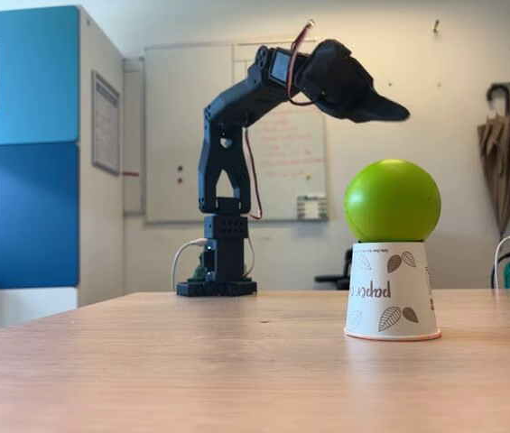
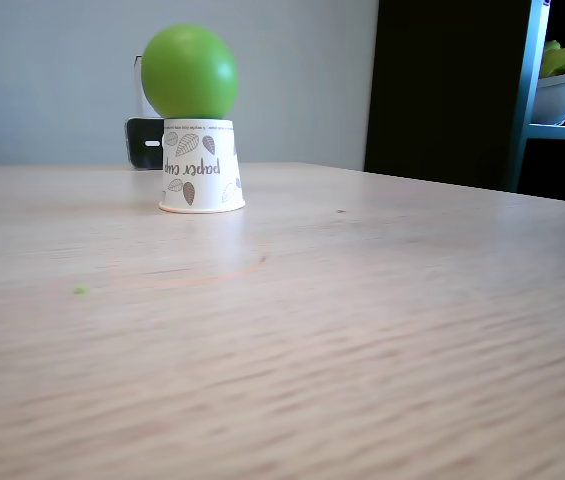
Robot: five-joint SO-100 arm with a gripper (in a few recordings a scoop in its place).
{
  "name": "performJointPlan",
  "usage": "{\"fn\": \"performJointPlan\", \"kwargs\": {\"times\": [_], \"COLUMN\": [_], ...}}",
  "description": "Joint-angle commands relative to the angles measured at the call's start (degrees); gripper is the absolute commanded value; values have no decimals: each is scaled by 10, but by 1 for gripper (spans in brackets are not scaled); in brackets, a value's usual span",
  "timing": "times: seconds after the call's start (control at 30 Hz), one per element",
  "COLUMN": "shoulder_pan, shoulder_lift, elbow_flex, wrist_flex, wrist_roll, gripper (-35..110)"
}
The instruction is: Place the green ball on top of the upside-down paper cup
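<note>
The green ball (image 1: 392, 200) (image 2: 189, 71) rests on the flat base of the upside-down paper cup (image 1: 392, 293) (image 2: 201, 166), which stands rim-down on the wooden table (image 1: 191, 361) (image 2: 362, 300). In a fixed view my black gripper (image 1: 397, 113) hangs in the air above the ball and slightly to its left, clear of it. Its fingers taper to one dark point with no gap showing and nothing between them. The arm's base (image 1: 218, 287) sits at the table's far edge.
Blue cabinets (image 1: 20, 144) stand at the left and a whiteboard (image 1: 191, 135) hangs behind the arm. In a fixed view a dark object (image 2: 144, 143) sits behind the cup and a shelf with a bowl (image 2: 562, 95) is at the right. A tiny green speck (image 2: 81, 289) lies on the table.
</note>
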Motion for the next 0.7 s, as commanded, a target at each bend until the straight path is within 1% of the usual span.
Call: {"fn": "performJointPlan", "kwargs": {"times": [0.0, 0.07, 0.1, 0.17, 0.27, 0.37, 0.47, 0.57, 0.67], "shoulder_pan": [39, 69, 88, 121, 177, 222, 253, 277, 298], "shoulder_lift": [124, 184, 210, 255, 309, 369, 445, 532, 620], "elbow_flex": [74, 125, 145, 178, 217, 289, 386, 488, 581], "wrist_flex": [-12, -12, -7, 18, 96, 146, 156, 185, 214], "wrist_roll": [4, 21, 40, 69, 140, 185, 201, 226, 229], "gripper": [33, 27, 22, 16, 2, 0, 0, 0, 0]}}
